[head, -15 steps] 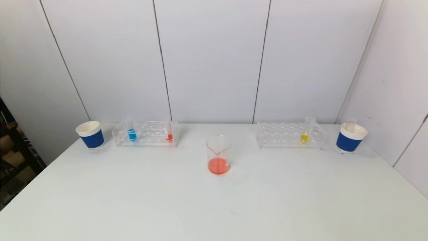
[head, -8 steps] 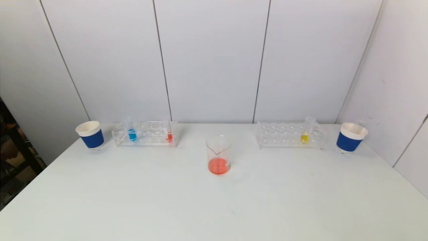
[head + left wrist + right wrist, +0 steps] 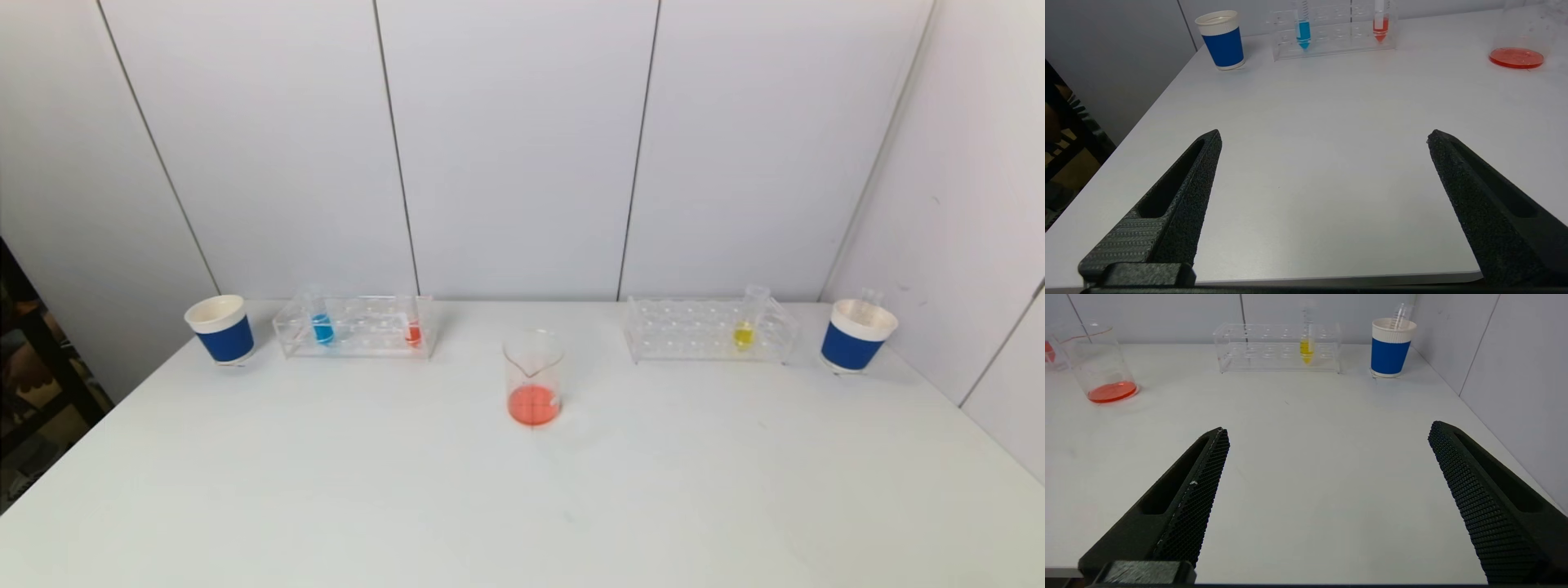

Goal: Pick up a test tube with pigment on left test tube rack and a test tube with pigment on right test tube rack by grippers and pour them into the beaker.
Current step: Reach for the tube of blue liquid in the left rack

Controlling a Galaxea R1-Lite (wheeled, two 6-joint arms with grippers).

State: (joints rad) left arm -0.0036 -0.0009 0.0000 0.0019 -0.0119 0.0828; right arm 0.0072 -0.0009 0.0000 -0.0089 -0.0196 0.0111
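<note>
The left clear rack (image 3: 355, 327) holds a blue-pigment tube (image 3: 322, 327) and a red-pigment tube (image 3: 413, 331); both also show in the left wrist view, blue tube (image 3: 1303, 28), red tube (image 3: 1380, 26). The right clear rack (image 3: 709, 329) holds a yellow-pigment tube (image 3: 744, 333), also in the right wrist view (image 3: 1306, 348). The glass beaker (image 3: 533, 377) with red liquid stands mid-table. My left gripper (image 3: 1323, 139) is open and empty over the table's near edge. My right gripper (image 3: 1327, 433) is open and empty, also near the front edge. Neither shows in the head view.
A blue-and-white paper cup (image 3: 220, 328) stands left of the left rack. Another paper cup (image 3: 857, 335) stands right of the right rack, with an empty tube (image 3: 1398, 314) leaning in it. Walls close in behind and at the right.
The tube showing above the right cup's rim shifted between frames. Nothing else on the table has moved.
</note>
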